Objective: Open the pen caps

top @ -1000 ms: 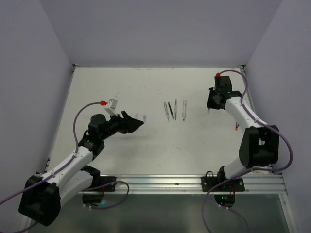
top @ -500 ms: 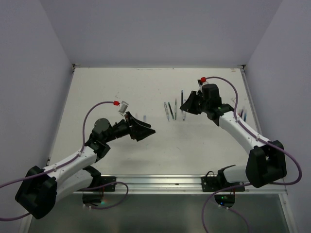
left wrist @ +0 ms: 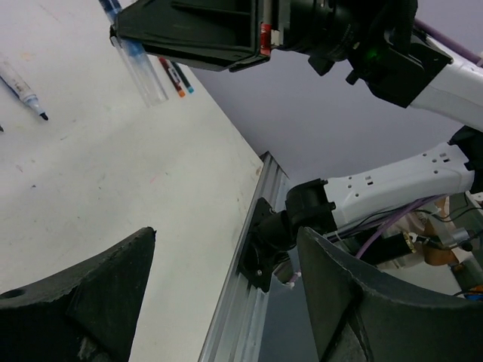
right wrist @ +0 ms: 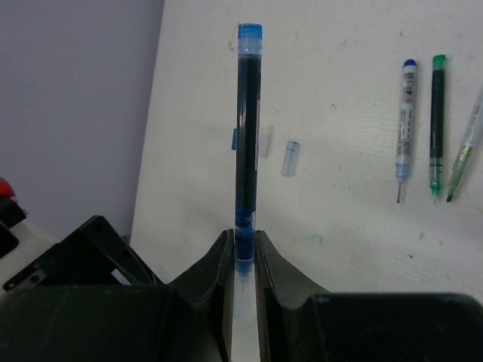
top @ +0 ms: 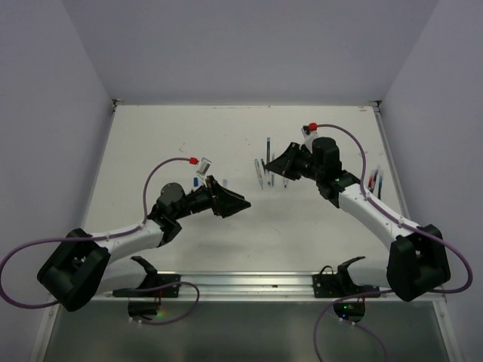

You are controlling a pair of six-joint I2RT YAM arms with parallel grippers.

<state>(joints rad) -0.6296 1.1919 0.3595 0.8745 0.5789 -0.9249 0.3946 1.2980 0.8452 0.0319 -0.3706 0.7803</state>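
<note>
- Both arms have swung inward since a second ago, and the right one now carries a pen over the middle of the white table point(top: 189, 143).
- Nearest me, the left gripper point(top: 240, 202) hangs with its black fingers spread wide. It holds nothing and faces the pen.
- The right gripper point(right wrist: 241, 245) is clamped on a slim blue-barrelled stick pen point(right wrist: 247, 128), which is lifted off the table and sticks out past the fingertips.
- A small clear plastic cap covers the tip at the other end. I'd have the left fingers close on that clear cap alone, in line with the barrel. They should then pull straight off while the right grip stays firm.
- Farther off lie a short clear loose cap point(right wrist: 290, 158) and three more thin pens point(right wrist: 438, 121).
</note>
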